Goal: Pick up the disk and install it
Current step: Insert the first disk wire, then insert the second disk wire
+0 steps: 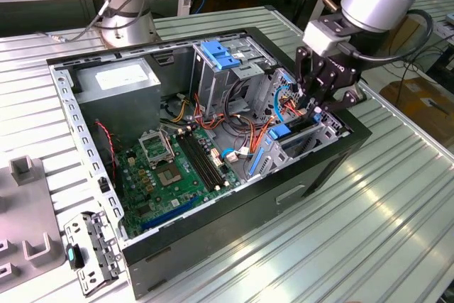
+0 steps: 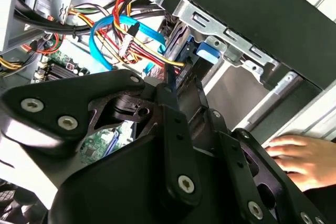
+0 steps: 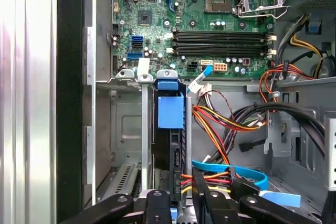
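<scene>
The disk [image 3: 169, 150] stands on edge in a metal bay slot at the case's corner on the exterior view's right. Its dark body is down in the slot and its blue carrier handle [image 3: 170, 111] faces the motherboard. In the exterior view its blue rail [image 1: 282, 133] shows just below my gripper [image 1: 317, 108]. My gripper [image 3: 178, 199] sits at the disk's cable end, one finger on each flat side, not yet shut on it. In the second wrist view the fingers [image 2: 167, 108] converge toward the blue handle [image 2: 206, 51].
The open computer case [image 1: 234, 211] holds a green motherboard [image 1: 170, 168], a grey power-supply box [image 1: 117, 79] and a tall cage with a blue latch [image 1: 220, 54]. Orange, red and blue cables [image 3: 226, 124] crowd beside the bay. A person's hand [image 2: 299, 156] rests outside the case.
</scene>
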Motion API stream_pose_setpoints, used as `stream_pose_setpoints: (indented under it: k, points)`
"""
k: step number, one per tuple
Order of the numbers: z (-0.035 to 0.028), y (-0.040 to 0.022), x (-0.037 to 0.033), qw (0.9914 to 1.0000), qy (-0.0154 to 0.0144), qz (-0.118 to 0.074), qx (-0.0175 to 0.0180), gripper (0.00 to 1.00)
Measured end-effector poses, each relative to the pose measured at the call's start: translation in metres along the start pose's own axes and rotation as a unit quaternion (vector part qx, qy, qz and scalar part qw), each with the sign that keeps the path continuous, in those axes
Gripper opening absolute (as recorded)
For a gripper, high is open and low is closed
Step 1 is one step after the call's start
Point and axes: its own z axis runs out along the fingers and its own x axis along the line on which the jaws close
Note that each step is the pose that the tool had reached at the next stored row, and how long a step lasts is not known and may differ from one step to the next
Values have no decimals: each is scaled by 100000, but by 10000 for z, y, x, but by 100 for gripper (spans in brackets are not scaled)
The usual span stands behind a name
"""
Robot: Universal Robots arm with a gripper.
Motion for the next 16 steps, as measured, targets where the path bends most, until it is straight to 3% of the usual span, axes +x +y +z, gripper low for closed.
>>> stream_pose_setpoints:
  k: [4, 7, 16]
  points:
    - [-6, 0, 0, 100000, -10, 0, -1, 29]
    - [-9, 0, 0, 100000, -4, 1, -1, 11]
    - [-25, 0, 0, 100000, -1, 0, -1, 11]
